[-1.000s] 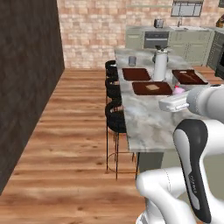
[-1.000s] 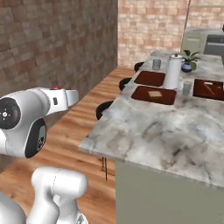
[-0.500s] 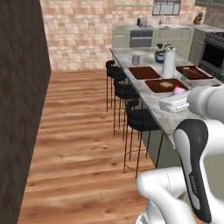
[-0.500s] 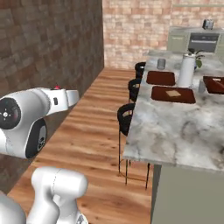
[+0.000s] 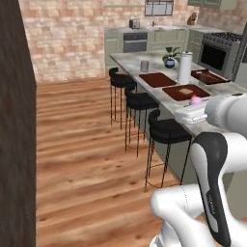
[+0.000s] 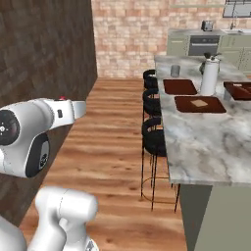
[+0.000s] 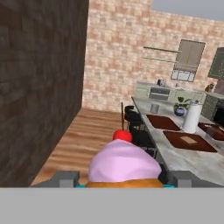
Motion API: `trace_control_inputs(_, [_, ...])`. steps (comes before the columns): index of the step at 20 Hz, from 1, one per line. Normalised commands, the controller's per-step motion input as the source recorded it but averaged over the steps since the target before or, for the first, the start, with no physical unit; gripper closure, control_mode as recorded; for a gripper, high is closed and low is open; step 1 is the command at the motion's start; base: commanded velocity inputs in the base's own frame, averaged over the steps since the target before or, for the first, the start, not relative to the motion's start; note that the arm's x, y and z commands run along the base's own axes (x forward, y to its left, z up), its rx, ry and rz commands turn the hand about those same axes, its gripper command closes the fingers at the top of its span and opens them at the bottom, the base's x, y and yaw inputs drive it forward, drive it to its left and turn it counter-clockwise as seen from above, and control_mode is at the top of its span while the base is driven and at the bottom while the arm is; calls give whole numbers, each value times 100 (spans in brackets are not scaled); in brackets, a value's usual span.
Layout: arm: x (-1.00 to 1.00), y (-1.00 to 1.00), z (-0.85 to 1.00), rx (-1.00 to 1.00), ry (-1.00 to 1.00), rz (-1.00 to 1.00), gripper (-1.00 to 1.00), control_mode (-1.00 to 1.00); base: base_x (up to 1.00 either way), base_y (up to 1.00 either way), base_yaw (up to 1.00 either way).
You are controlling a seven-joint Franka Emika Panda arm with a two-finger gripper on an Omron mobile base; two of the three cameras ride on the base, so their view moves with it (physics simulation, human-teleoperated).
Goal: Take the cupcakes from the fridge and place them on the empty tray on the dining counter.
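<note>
Cupcake [image 7: 124, 164]: pink frosting with a red cherry on top, sitting right in front of the hand camera, carried out over the wooden floor short of the counter; in the left base view a pink dab shows at the hand.
Gripper [image 7: 125, 179]: closed on the cupcake, the two grey fingers [image 7: 64, 178] standing one on each side of its base, at the teal wrapper.
Weight: I'd judge it very light, no strain on the arm.
Softness: frosting looks soft and would smear or dent if pressed; the cake under it would crush under a hard squeeze.
Where to hold: low on the wrapper, as now, well clear of the frosting and cherry.
Risk: tipping it could roll the cherry off or let the wrapper slip between the fingers; best kept upright.
Tray [image 6: 179, 86]: bare dark reddish-brown one on the counter [image 6: 206, 142], beyond the tray [image 6: 200, 104] bearing a tan piece and beside the towel roll [image 6: 209, 77].
Stools [image 6: 154, 137]: black, lined along the left side of the counter.
</note>
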Motion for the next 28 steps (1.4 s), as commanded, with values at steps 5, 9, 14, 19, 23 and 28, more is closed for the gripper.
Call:
trace_control_inputs(5, [0, 0, 0, 0, 0, 0, 100, 100, 87, 21, -28])
trace_control_inputs(9, [0, 0, 0, 0, 0, 0, 100, 100, 100, 36, -24])
trace_control_inputs(14, [0, 0, 0, 0, 0, 0, 100, 100, 96, 58, -24])
trace_control_inputs(19, [0, 0, 0, 0, 0, 0, 100, 100, 77, 69, -27])
trace_control_inputs(23, [0, 0, 0, 0, 0, 0, 100, 100, 67, 65, -32])
trace_control_inputs(28, [0, 0, 0, 0, 0, 0, 100, 100, 68, 54, -39])
